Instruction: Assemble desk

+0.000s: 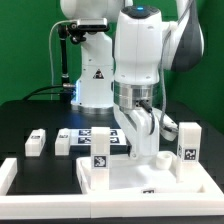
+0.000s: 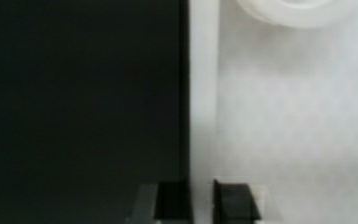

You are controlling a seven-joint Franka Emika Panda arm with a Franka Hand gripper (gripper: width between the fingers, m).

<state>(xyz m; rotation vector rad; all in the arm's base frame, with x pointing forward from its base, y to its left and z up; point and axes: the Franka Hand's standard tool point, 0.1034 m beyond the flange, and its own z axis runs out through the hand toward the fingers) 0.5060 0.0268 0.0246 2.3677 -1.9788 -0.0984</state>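
Observation:
The white desk tabletop [image 1: 150, 172] lies at the front of the black table, with two tagged block legs standing on it, one [image 1: 100, 147] toward the exterior view's left and one [image 1: 187, 142] toward its right. Two loose white legs [image 1: 37, 141] [image 1: 63, 142] lie further left. My gripper [image 1: 141, 140] is down at the tabletop's rear edge between the two standing legs. In the wrist view my gripper [image 2: 202, 186] has its dark fingers [image 2: 171, 202] set closely on either side of the tabletop's edge [image 2: 282, 110]. A round white shape [image 2: 297, 10] shows beyond.
The marker board [image 1: 92, 134] lies flat behind the tabletop. White border rails [image 1: 10, 178] run along the front and left. The robot's white base [image 1: 92, 75] stands at the back. Bare black table [image 2: 78, 100] borders the tabletop.

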